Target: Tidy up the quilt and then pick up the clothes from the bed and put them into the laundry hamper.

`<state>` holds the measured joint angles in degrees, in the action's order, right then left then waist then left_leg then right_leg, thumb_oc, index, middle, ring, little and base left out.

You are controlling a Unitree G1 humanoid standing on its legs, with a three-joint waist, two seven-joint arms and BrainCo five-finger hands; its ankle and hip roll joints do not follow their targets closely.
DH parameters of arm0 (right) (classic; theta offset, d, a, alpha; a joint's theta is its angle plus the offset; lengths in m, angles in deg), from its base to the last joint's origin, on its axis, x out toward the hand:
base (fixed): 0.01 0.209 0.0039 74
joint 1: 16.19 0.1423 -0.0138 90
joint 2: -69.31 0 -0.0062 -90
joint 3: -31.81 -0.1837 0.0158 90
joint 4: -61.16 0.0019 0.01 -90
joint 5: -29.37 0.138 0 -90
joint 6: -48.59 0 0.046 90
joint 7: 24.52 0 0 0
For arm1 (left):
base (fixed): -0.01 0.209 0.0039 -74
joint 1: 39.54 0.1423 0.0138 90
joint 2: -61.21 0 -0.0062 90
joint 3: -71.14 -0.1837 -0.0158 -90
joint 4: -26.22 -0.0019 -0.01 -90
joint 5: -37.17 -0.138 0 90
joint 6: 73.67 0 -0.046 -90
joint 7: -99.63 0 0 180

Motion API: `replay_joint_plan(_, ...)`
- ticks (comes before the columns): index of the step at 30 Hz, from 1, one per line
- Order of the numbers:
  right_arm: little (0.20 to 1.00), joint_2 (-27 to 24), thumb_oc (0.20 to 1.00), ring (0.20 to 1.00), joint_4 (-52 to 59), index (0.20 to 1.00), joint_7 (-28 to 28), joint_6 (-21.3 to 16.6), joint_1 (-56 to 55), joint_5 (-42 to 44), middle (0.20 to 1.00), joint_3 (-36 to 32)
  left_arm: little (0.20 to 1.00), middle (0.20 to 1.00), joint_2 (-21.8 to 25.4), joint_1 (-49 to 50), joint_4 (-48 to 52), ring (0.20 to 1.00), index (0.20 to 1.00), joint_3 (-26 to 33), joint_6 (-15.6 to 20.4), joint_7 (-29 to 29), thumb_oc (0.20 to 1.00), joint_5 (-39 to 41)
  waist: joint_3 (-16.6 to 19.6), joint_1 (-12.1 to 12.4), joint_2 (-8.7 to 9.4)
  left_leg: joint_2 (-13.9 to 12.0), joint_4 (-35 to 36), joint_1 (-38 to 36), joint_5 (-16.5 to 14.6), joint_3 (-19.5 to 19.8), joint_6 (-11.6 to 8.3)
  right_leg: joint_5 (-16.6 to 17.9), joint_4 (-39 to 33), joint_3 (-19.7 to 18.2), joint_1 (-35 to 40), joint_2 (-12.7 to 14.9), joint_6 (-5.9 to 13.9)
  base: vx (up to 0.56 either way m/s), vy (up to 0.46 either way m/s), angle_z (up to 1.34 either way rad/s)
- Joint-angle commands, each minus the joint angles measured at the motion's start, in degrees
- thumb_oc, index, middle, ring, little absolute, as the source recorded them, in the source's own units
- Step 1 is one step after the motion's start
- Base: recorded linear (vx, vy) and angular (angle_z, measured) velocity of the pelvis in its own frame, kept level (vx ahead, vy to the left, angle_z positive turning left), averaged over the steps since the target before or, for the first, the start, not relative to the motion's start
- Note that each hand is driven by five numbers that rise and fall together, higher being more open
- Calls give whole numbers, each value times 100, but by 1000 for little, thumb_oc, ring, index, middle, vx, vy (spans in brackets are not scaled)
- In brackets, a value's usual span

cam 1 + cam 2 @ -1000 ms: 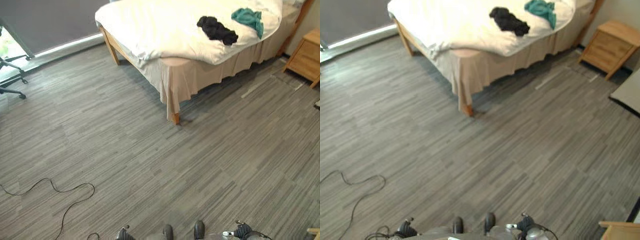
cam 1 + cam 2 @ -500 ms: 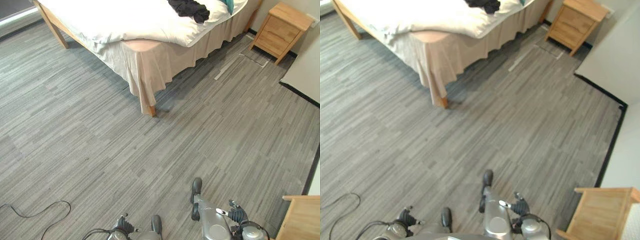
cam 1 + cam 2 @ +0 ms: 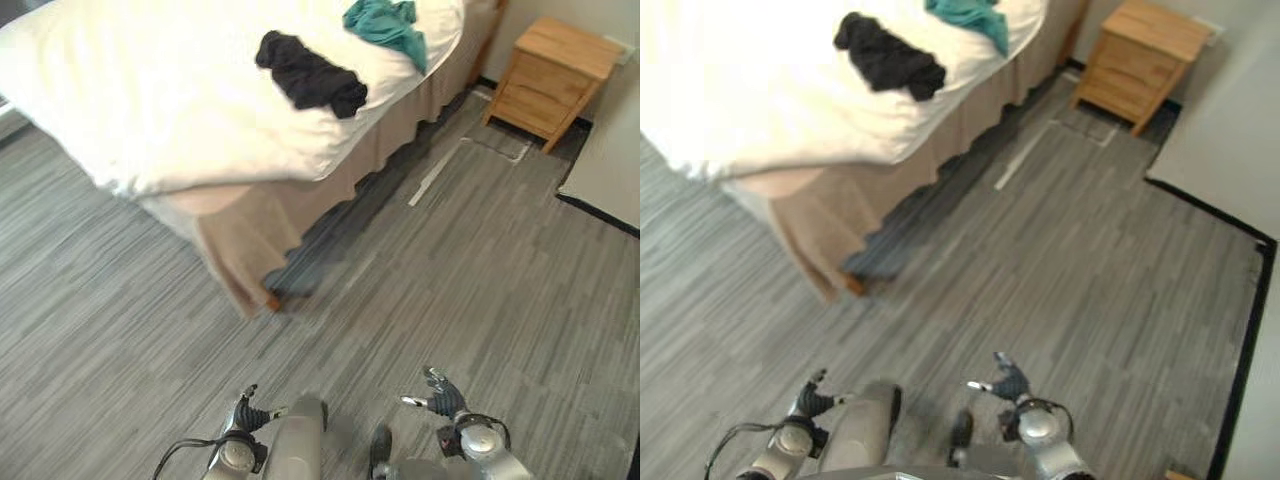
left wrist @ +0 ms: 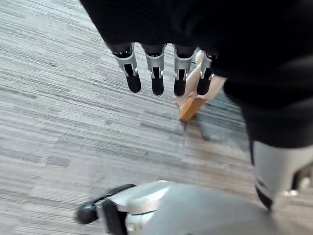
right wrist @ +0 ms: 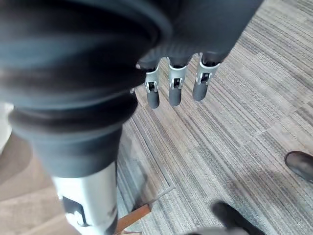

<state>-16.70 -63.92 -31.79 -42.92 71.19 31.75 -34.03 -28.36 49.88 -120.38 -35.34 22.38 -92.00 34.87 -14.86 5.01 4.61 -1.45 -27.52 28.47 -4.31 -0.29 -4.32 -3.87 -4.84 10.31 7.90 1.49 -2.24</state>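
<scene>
Lying on the white quilt (image 3: 150,110) is a black garment (image 3: 308,76), bunched into a loose heap toward the far part of the bed (image 3: 262,215). Just beyond it, and apart from it, a teal garment (image 3: 385,24) is crumpled near the quilt's far edge, one corner draping over the side. The quilt covers the mattress top and hangs a little over the near corner (its edge there looks rumpled rather than flat). Below it a beige bed skirt (image 3: 240,235) falls to the grey plank floor (image 3: 480,250), and a wooden bed leg (image 3: 272,298) shows at the near corner; the same leg appears past the fingertips in the left wrist view.

Both hands hang low, well apart from the bed and the clothes, holding nothing. The left hand (image 4: 161,68) has its fingers (image 4: 156,81) straight and slack in a row, pointing toward the floor. The right hand (image 5: 176,78) is likewise loose, its fingers (image 5: 174,93) extended side by side above the floor with nothing between them. In the head views the left hand (image 3: 247,410) sits at the lower left and the right hand (image 3: 440,398) at the lower right.

Beyond the bed's far corner a wooden nightstand (image 3: 550,65) stands on the floor against the wall. A pale strip (image 3: 435,175) lies on the floor between the bed and the nightstand.
</scene>
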Motion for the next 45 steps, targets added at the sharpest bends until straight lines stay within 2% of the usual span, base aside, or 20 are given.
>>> replay_joint_plan(1, 1000, 0, 1000, 1000, 394, 1000, -142, -60, -340, -130, 1000, 34, 1000, 1000, -301, -155, -432, 1000, 1000, -170, -87, -98, 1000, 122, -183, 202, -170, -160, 2241, -1272, 935, -621, -16, -470, -16, -61, -20, -11, 686, 469, 91, -72)
replay_joint_plan(3, 1000, 123, 1000, 1000, 641, 1000, -142, 6, -379, -223, 1000, 78, 1000, 1000, -325, -117, -573, 1000, 1000, -78, -165, -71, 1000, 61, -88, 212, -61, -297, 2377, -1347, 953, -1615, 183, -654, 210, 83, 260, -146, 658, 588, 123, -40)
replay_joint_plan(6, 1000, 172, 1000, 1000, 711, 1000, -108, 18, -314, -289, 1000, 183, 1000, 1000, -280, -146, -694, 1000, 1000, -20, -219, -84, 1000, 75, -55, 326, 107, -163, 2279, -1379, 887, -1571, 309, -670, 677, 49, 265, -122, 733, 349, 77, 44)
replay_joint_plan(7, 1000, 290, 1000, 1000, 827, 1000, -50, 54, -396, -489, 1000, 243, 1000, 1000, -262, -39, -783, 1000, 1000, 19, -236, -63, 1000, 26, -68, 310, 191, -45, 2394, -1697, 671, -1546, 479, -404, 1796, 392, -37, 86, 1269, 465, 162, 77)
replay_joint_plan(8, 1000, 329, 1000, 1000, 1038, 1000, -11, 125, -330, -549, 1000, 323, 1000, 1000, -162, -46, -879, 1000, 1000, 58, -322, -113, 1000, -2, -147, 157, 90, -37, 2551, -2087, 535, -1351, 614, 309, 3164, 383, -764, 415, 1613, 464, 161, 75)
replay_joint_plan(10, 1000, 394, 1000, 1000, 1198, 1000, -52, 123, -318, -582, 1000, 381, 1000, 1000, -133, -109, -905, 1000, 1000, 53, -332, -189, 1000, 57, -150, 68, -114, -182, 2840, -2451, 483, -1060, 588, 324, 3573, 459, -1353, 588, 1531, 446, 45, 79)
replay_joint_plan(14, 1000, 436, 1000, 1000, 1162, 1000, -103, 184, -217, -534, 1000, 370, 1000, 1000, -135, -228, -954, 1000, 1000, -37, -320, -211, 1000, 78, -186, -104, -92, -66, 2985, -2796, 368, -549, 476, 0, 2570, 509, -1487, 745, 1246, 357, -118, 101)
replay_joint_plan(16, 1000, 162, 1000, 1000, -294, 1000, -200, 141, 155, -386, 1000, 89, 1000, 1000, -137, -436, -1147, 1000, 1000, -60, -270, -167, 1000, 97, -193, -260, -68, 10, 2999, -2954, 243, -158, 382, 91, 1303, -16, -1481, 681, 1193, 361, -163, 179)
replay_joint_plan(18, 1000, 1, 1000, 1000, -1787, 1000, -253, 158, 573, -317, 1000, -188, 1000, 1000, -192, -702, -1472, 1000, 1000, 1, -180, -162, 1000, 235, -111, -455, -84, -4, 3145, -3195, 51, 609, 265, 494, 562, -1375, -1822, 734, 1307, 503, -258, 190)
replay_joint_plan(23, 1000, 44, 1000, 1000, -2757, 1000, -135, 162, 697, -414, 1000, -266, 1000, 1000, -300, -715, -1788, 1000, 1000, 340, -117, -63, 1000, 706, 35, -493, -2, -150, 3138, -3409, -115, 1135, 87, 597, 462, -1209, -1599, 873, 1318, 310, -273, 170)
replay_joint_plan(27, 1000, -11, 1000, 1000, -3085, 1000, -92, 164, 796, -581, 1000, -167, 1000, 1000, -547, -799, -1195, 1000, 1000, 1160, 441, -478, 1000, 2491, 309, -403, 0, -516, 3196, -3395, -60, 1335, -171, 469, 200, -812, -1168, 720, 1173, 212, -294, 84)
replay_joint_plan(30, 1000, -394, 1000, 1000, -2701, 1000, -51, -16, 608, -406, 1000, -367, 1000, 1000, -33, -411, 832, 1000, 1000, 1499, 745, -404, 1000, 3264, 186, -298, -33, -539, 2916, -2972, 79, 1030, -252, 359, 52, -373, -941, 865, 1198, 7, -124, 82)
replay_joint_plan(31, 1000, -463, 1000, 1000, -2891, 1000, -87, 34, 662, -221, 1000, -505, 1000, 1000, 267, -297, 54, 1000, 1000, 1672, 767, -706, 1000, 2512, 125, -258, -63, -590, 2845, -2822, 168, 666, -280, 317, 29, -212, -839, 928, 1193, -70, -47, 99)
replay_joint_plan(32, 1000, -730, 1000, 1000, -2660, 1000, -55, 75, 704, -103, 1000, -685, 1000, 1000, 428, -410, 2113, 1000, 1000, 1827, 1070, -526, 1000, 3810, 94, -207, -114, -682, 2805, -2711, 285, 267, -311, 276, 4, -30, -734, 971, 1216, 5, -55, 81)
replay_joint_plan(33, 1000, -840, 1000, 1000, -2884, 1000, -32, -22, 601, 94, 1000, -676, 1000, 1000, 655, -249, 2915, 1000, 1000, 1970, 1289, -511, 1000, 2865, 157, -214, -147, -737, 2936, -2784, 307, 103, -349, 248, 9, 18, -612, 897, 1182, 34, -41, 66)
replay_joint_plan(35, 1000, -895, 1000, 1000, -2993, 1000, 19, -27, 635, 132, 1000, -759, 1000, 1000, 752, -195, 3358, 1000, 1000, 2011, 1334, -410, 1000, 2728, 221, -218, -174, -763, 2973, -2838, 321, 75, -369, 216, 24, 66, -554, 869, 1174, 130, -55, 29)
replay_joint_plan(36, 1000, -885, 1000, 1000, -3065, 1000, 43, -11, 637, 204, 1000, -890, 1000, 1000, 1080, -158, 4613, 1000, 1000, 2114, 1345, -465, 1000, 2093, 300, -199, -204, -796, 3040, -2919, 360, 25, -379, 155, 46, 130, -484, 846, 1162, 192, -52, 7)
replay_joint_plan(39, 1000, -867, 1000, 1000, -3301, 1000, 76, 11, 710, 121, 1000, -872, 1000, 1000, 1200, -10, 3962, 1000, 1000, 2120, 1304, -386, 1000, 1832, 352, -232, -237, -807, 3087, -3012, 377, -8, -381, 145, 62, 102, -491, 829, 1153, 108, 4, -1)
replay_joint_plan(43, 1000, -789, 1000, 1000, -3445, 1000, 239, 74, 875, -119, 1000, -748, 1000, 1000, 1811, -660, 4485, 1000, 1000, 2003, 1245, -88, 1000, 1570, 453, -372, -322, -849, 3178, -3243, 310, -194, -385, 117, 57, 27, -448, 815, 1180, 115, 41, -18)
replay_joint_plan(45, 1000, -647, 1000, 1000, -3310, 1000, 214, 79, 874, -224, 1000, -574, 1000, 1000, 2204, -1594, 4524, 1000, 1000, 1141, 781, -252, 1000, 110, 487, -610, -348, -859, 3208, -3311, 250, -323, -366, 128, 73, -48, -501, 813, 1204, 77, 23, -13)
